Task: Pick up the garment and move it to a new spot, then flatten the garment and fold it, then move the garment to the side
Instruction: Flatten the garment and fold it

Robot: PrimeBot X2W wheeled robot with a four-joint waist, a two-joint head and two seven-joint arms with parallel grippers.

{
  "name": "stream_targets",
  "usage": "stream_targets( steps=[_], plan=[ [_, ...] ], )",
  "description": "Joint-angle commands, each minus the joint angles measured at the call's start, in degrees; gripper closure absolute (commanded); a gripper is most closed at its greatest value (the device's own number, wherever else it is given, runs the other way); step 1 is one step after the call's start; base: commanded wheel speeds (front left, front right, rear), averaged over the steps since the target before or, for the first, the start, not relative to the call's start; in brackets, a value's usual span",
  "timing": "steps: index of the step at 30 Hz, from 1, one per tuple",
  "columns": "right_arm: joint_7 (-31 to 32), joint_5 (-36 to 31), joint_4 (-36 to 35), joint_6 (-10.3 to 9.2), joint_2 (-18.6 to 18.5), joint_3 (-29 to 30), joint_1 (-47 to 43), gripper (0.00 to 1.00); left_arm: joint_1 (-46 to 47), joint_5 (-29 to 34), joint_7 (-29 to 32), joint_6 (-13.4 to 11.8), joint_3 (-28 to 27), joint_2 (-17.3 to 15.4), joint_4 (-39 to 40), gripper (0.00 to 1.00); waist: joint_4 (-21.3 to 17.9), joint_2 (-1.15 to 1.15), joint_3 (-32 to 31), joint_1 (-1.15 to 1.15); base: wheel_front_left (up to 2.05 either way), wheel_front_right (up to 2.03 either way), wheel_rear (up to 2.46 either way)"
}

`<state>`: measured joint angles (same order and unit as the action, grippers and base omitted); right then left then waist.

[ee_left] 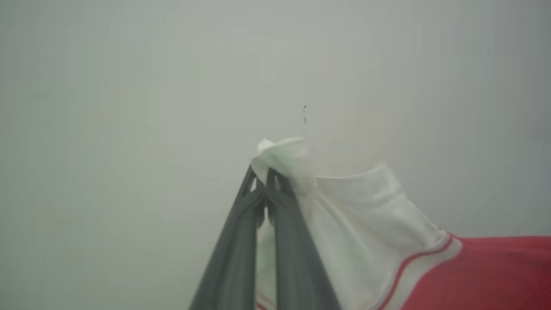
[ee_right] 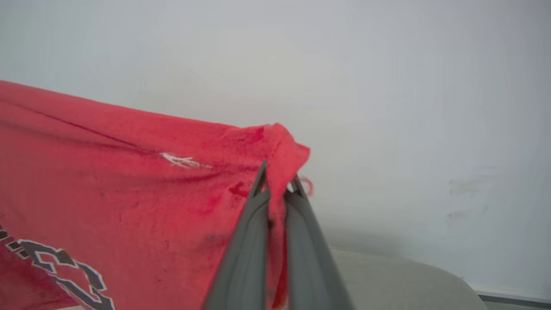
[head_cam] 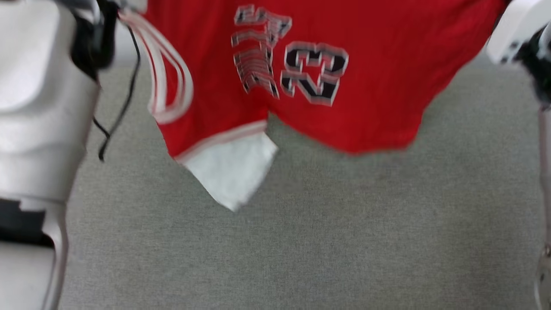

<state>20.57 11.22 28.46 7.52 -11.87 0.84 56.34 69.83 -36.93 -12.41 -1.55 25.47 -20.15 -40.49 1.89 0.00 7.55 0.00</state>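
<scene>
The red garment point(head_cam: 370, 82) hangs stretched across the top of the head view, above the grey surface, its dark white-outlined lettering and number facing me sideways. A white sleeve end point(head_cam: 232, 170) dangles at its lower left, with striped trim point(head_cam: 170, 73) beside it. In the left wrist view my left gripper point(ee_left: 263, 175) is shut on the white sleeve end point(ee_left: 366, 215) of the garment. In the right wrist view my right gripper point(ee_right: 277, 172) is shut on a red corner of the garment point(ee_right: 129, 189).
A grey fabric surface point(head_cam: 327, 241) spreads under the hanging garment. My pale left forearm point(head_cam: 38, 112) fills the left edge, with a black cable point(head_cam: 118, 112) hanging from it. A pale wall point(ee_right: 409, 86) stands behind both grippers.
</scene>
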Motion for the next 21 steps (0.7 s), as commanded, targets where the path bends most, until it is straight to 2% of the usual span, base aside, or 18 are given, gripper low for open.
stream_targets(
  steps=[1, 12, 13, 21],
  plan=[
    [-0.53, -1.24, -0.39, -0.06, -0.16, 0.6, 3.66, 1.0, 4.04, 0.73, -0.5, 0.43, -0.28, -0.19, -1.14, 1.0, -0.32, 0.0, 4.42, 0.0, 0.0, 0.0, 0.0],
    [-3.22, -6.0, 0.06, -0.06, 0.27, 1.22, 21.04, 1.0, 23.43, 3.43, -1.78, 2.4, -1.42, -2.3, -5.89, 1.0, -1.61, 0.0, 17.51, 0.0, 0.0, 0.0, 0.0],
    [-4.84, -7.08, 1.24, -0.06, 0.63, 0.83, 26.7, 1.0, 28.49, 4.08, -2.07, 2.98, -1.56, -3.2, -7.53, 1.0, -2.2, 0.0, 21.94, 0.0, 0.0, 0.0, 0.0],
    [-6.99, -8.39, 3.94, -0.06, 1.7, -0.29, 33.12, 1.0, 32.47, 3.75, -2.41, 4.4, -2.2, -3.69, -11.11, 1.0, -2.5, 0.0, 28.52, 0.0, 0.0, 0.0, 0.0]
  ],
)
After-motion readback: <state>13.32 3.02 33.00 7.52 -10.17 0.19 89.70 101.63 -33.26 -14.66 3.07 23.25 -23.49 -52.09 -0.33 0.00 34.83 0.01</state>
